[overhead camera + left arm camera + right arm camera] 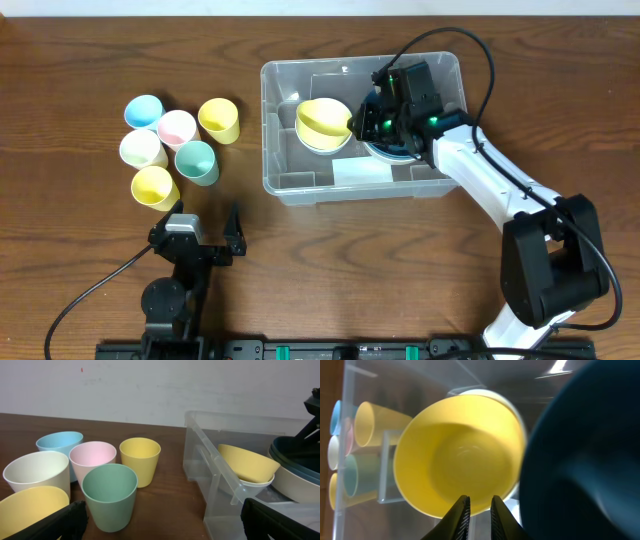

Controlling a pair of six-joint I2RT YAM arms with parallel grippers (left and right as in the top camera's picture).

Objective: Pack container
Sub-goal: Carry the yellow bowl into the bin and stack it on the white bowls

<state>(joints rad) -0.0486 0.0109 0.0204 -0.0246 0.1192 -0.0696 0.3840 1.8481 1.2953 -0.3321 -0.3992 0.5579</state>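
No legible text on container [270,130], seemingly.

Clear container [290,182], yellow bowl [322,120], dark teal bowl [585,460], pink cup [177,127], brown table [400,270]

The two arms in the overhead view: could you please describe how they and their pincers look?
The right arm has white links between black joints, green lights by the wrist and a looping black cable. The right pincer has two slim black fingers. The left arm and left pincer are black, with a silver-grey block on top and a thin black cable.
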